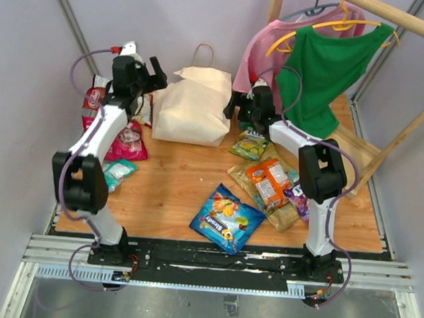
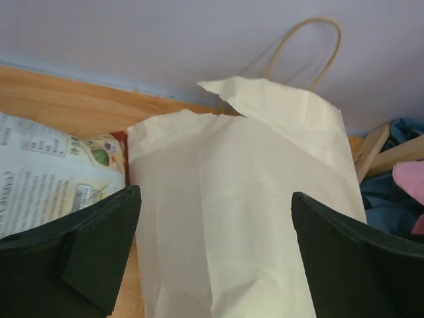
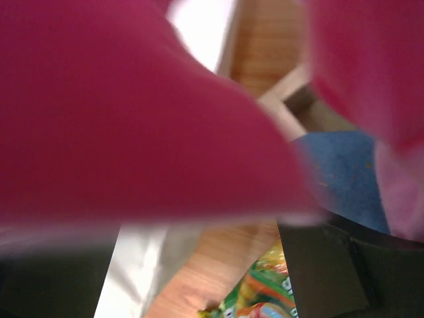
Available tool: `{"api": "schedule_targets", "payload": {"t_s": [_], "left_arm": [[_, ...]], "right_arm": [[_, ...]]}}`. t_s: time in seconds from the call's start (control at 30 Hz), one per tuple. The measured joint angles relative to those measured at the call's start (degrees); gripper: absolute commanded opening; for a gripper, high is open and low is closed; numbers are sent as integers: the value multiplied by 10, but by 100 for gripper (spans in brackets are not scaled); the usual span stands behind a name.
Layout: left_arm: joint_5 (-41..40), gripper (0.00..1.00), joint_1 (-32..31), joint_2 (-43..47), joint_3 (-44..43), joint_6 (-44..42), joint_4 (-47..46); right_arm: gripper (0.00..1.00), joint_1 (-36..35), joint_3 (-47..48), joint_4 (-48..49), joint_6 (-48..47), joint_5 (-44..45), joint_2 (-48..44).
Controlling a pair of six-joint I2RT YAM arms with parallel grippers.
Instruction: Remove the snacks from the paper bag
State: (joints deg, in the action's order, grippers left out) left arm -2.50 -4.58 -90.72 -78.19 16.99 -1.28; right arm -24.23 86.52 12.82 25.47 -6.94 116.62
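As the blue packet (image 1: 226,219), orange packet (image 1: 268,178) and other snacks lie out on the tabletop (image 1: 174,189), emptying looks well along, probably checking for leftovers. Left end effector (image 2: 215,199) is spread wide, empty, aimed at the bag (image 1: 193,107) slumped at the far middle. Right end effector (image 1: 238,104) sits just right of the bag; it's open and empty, pink shirt (image 3: 132,119) partly blocks its camera. Next: find the bag mouth, reach in; contents hidden.
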Motion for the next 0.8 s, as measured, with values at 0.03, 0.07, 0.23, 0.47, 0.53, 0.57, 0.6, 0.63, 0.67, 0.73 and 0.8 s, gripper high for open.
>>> {"api": "schedule_targets", "payload": {"t_s": [0.03, 0.07, 0.23, 0.47, 0.53, 0.57, 0.6, 0.63, 0.67, 0.73, 0.8], "left_arm": [[12, 100, 1, -33, -31, 0, 21], [28, 100, 2, -76, -73, 0, 52], [101, 100, 8, -248, -231, 4, 167], [179, 100, 27, -306, -246, 16, 229], [192, 100, 29, -300, -237, 17, 222], [196, 100, 29, -295, -227, 18, 217], [201, 100, 29, -287, -212, 20, 211], [206, 100, 29, -275, -189, 23, 202], [212, 100, 29, -263, -167, 27, 196], [221, 100, 29, -238, -123, 34, 176], [232, 100, 29, -211, -80, 43, 159]], "right_arm": [[92, 6, 14, -16, 5, -3, 18], [91, 11, 29, -30, 8, -5, 34], [87, 31, 87, -77, 20, -21, 80], [77, 40, 96, -51, 66, -82, 92], [72, 40, 94, -32, 86, -101, 98], [67, 40, 90, -22, 96, -109, 99], [62, 40, 85, -14, 104, -116, 100], [58, 40, 78, -2, 116, -124, 100], [53, 40, 71, 8, 124, -129, 100], [43, 40, 55, 28, 142, -137, 100], [31, 41, 38, 44, 155, -142, 100]]}}
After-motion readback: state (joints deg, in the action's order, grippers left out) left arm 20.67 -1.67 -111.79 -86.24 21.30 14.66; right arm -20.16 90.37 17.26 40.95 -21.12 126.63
